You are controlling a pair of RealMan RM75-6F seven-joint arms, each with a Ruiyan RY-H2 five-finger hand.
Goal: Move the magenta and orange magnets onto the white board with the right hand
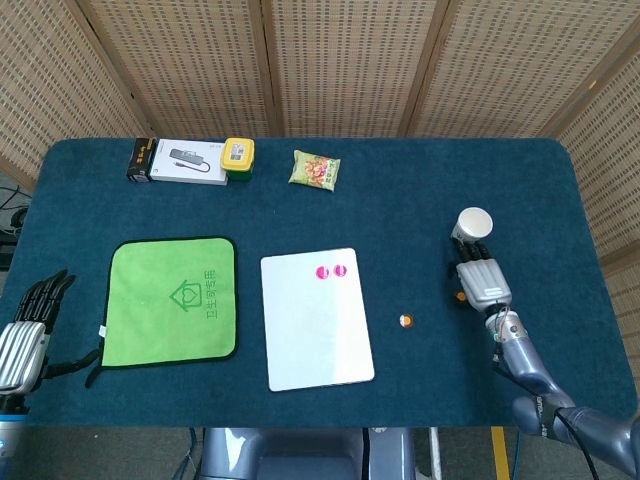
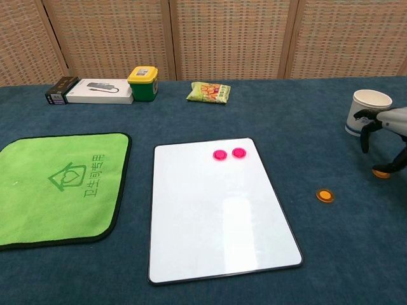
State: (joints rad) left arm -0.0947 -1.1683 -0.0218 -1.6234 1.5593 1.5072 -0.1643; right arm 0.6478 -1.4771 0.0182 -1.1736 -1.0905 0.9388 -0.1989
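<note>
Nearest the robot: left hand sits at the near left desk edge, fingers spread, holding nothing. Idle, as the task assigns the work to the other arm.

White board lies flat at centre of the blue desk, green cloth just to its left. Two magenta magnets rest side by side near the board's far edge; that half of the task looks complete.

Near orange magnet lies on bare desk, right of the board and apart from it. Not yet moved.

Right hand hovers over the far orange magnet, fingers spread and arched downward, tips just beside the magnet. Contact cannot be confirmed; nothing appears pinched. Judgement: hand is staged for a pinch on this magnet, the one further from the board.

Paper cup stands just beyond the hand, a knock-over risk during the reach.

Far edge: boxed item, yellow-lidded container, snack packet. All well apart from the work area.
</note>
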